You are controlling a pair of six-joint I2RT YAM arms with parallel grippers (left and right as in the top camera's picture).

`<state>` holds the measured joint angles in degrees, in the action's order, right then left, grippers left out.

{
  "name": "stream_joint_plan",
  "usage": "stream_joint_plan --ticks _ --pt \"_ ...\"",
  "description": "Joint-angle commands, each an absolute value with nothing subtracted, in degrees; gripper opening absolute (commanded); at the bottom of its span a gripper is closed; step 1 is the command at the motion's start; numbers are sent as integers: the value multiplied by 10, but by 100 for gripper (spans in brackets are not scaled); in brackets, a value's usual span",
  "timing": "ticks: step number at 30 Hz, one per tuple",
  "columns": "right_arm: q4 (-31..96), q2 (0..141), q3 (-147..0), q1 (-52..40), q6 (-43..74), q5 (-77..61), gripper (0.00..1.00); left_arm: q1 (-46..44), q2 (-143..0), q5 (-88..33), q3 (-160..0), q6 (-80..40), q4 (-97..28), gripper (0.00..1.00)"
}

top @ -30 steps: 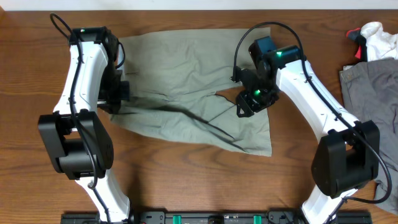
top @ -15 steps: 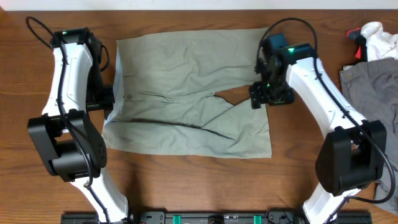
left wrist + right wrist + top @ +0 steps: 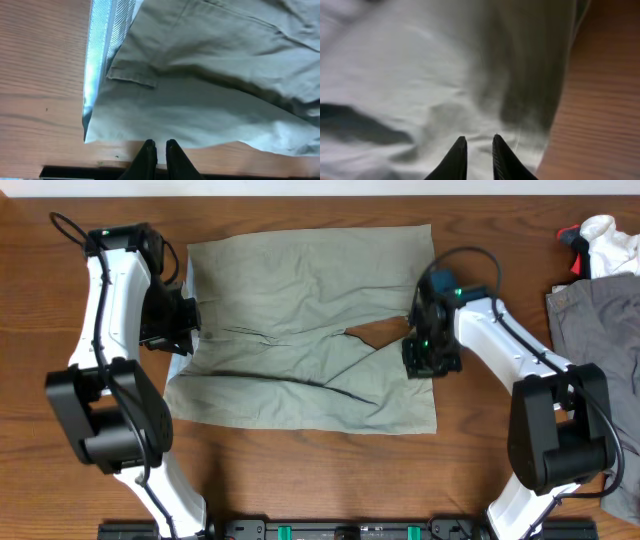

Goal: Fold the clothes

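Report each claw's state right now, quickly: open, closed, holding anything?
Left claw: closed at the edge of the shorts; a grip cannot be told.
Right claw: narrow gap, tips over the shorts; open or gripping cannot be told.

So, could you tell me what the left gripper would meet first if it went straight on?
The khaki shorts: the left gripper points at their near edge, so cloth comes first, though its height above them is unclear.

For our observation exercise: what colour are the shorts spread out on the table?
The shorts are a plain, pale khaki-green with no pattern. They show best in the overhead view.
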<state>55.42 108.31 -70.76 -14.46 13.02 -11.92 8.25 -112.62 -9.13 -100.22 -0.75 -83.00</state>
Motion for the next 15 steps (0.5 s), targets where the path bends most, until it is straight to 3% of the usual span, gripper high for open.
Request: stream_joint_plan --ticks 1,6,10,15 --pt "521 1082 -672 -130 170 -120 16 84 -1029 -105 -1010 4 -834 11" --pt "494 1083 -628 -98 263 24 13 84 -894 -100 -1010 1 -832 17" --pt "524 1083 -621 -50 303 95 9 84 -810 -100 -1010 -13 -835 37" --pt "525 1083 -623 8 287 71 9 84 -760 -99 -1010 -23 -843 48"
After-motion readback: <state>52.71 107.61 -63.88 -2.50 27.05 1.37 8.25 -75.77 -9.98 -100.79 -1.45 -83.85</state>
